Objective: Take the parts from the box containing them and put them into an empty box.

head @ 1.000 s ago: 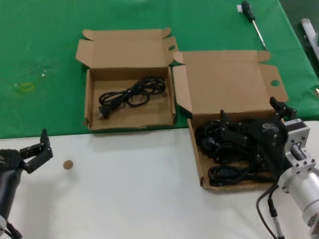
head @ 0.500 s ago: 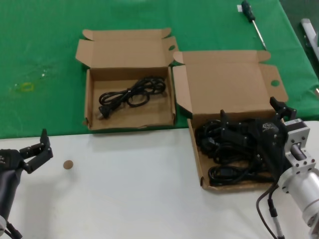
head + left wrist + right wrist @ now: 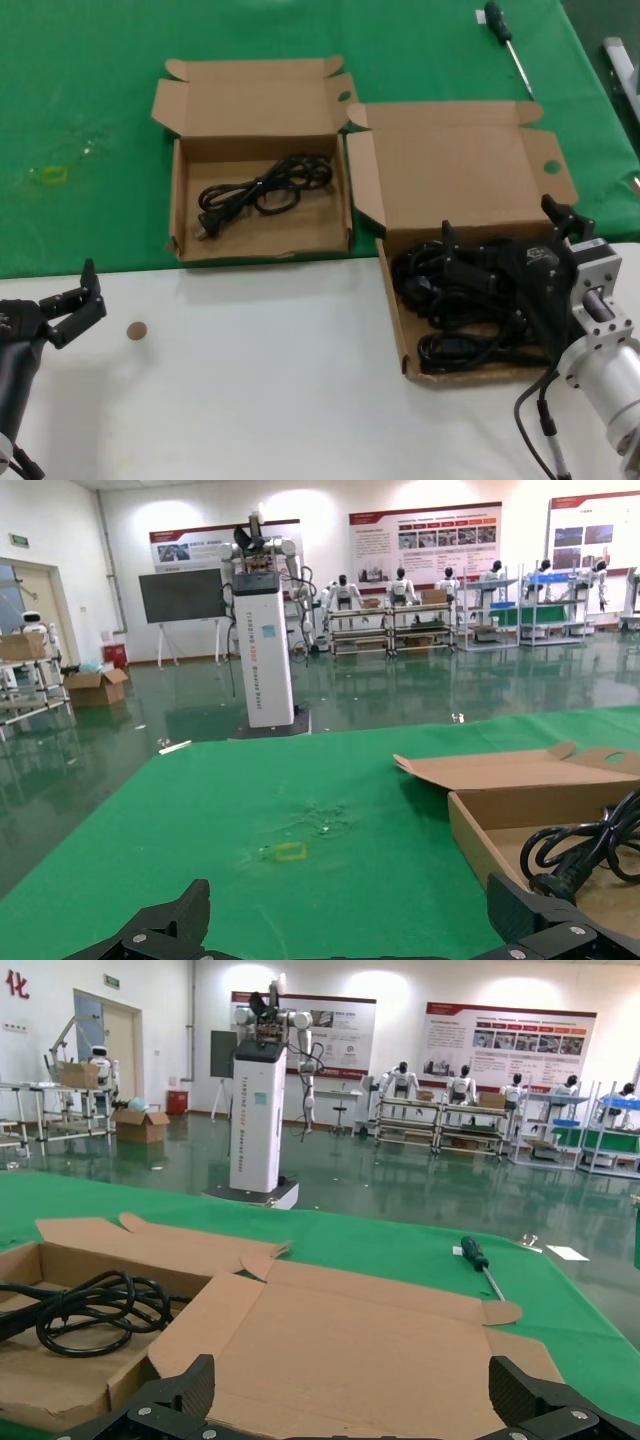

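Right end effector (image 3: pixel 500 262), fingers spread wide and gripping nothing, sits low over the tangle of power cords (image 3: pixel 450 300) in the larger box (image 3: pixel 455 190). To its left stands the smaller box (image 3: pixel 255 105), holding 1 cord (image 3: pixel 265 188). Left end effector (image 3: pixel 72 300) waits open over the white tabletop (image 3: pixel 250 380), beside a brown disc (image 3: pixel 136 330).

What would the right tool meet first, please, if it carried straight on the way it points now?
Probably the tall lid panel of the larger box; the right tool points at it over the cords.
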Available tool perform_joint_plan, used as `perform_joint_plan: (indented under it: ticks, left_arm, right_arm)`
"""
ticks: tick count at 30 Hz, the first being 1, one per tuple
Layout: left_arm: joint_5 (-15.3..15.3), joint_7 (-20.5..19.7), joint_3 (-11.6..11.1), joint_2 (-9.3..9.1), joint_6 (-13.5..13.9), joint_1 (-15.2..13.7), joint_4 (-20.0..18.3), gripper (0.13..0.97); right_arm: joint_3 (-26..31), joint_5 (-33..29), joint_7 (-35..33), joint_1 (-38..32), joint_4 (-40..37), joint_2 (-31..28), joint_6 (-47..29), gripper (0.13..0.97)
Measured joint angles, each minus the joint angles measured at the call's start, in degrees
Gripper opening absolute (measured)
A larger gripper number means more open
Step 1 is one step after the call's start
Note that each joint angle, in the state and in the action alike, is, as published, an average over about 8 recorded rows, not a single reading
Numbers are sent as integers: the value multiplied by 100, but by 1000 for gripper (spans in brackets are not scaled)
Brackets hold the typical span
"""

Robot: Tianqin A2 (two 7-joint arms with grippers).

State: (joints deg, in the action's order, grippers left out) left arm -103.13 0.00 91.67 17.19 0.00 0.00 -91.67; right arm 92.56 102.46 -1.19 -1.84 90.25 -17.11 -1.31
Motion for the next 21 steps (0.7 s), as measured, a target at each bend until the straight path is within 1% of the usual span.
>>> perform_joint_plan:
  ticks: [21]
  left_arm:
    - [0, 0, 0, 0, 0, 0, 0, 966]
  right_arm:
    - [0, 0, 0, 0, 0, 0, 0, 966]
